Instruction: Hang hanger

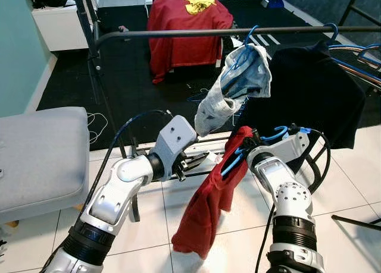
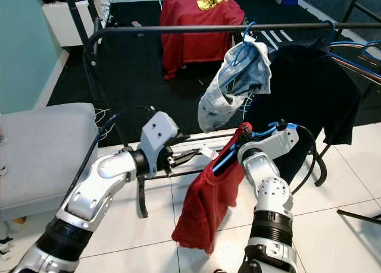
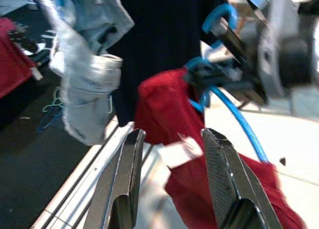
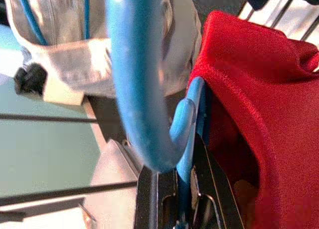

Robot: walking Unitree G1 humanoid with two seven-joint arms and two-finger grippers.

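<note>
Blue plastic hanger (image 1: 238, 156), thin-wired, carrying one red garment (image 1: 211, 204); item held below the black clothes rail (image 1: 238, 31) and not yet hooked on it. Right gripper (image 4: 185, 189) is clamped on the hanger's neck just under the hook, fingers closed with the blue plastic between them. Left gripper (image 3: 172, 179) has its fingers parted and grips nothing; it sits just beside the red cloth, near a white tag (image 3: 180, 152). Handling, as judged: hanger light and fairly stiff, smooth enough to twist in a pinch; garment soft, limp, hanging lopsided below the rail, likely to swing or slide off one shoulder. Best hold is the neck, hook left free. Already on the rail: a grey-white garment (image 1: 235, 88) on its own blue hanger, and a black garment (image 1: 309, 91) beside it.
</note>
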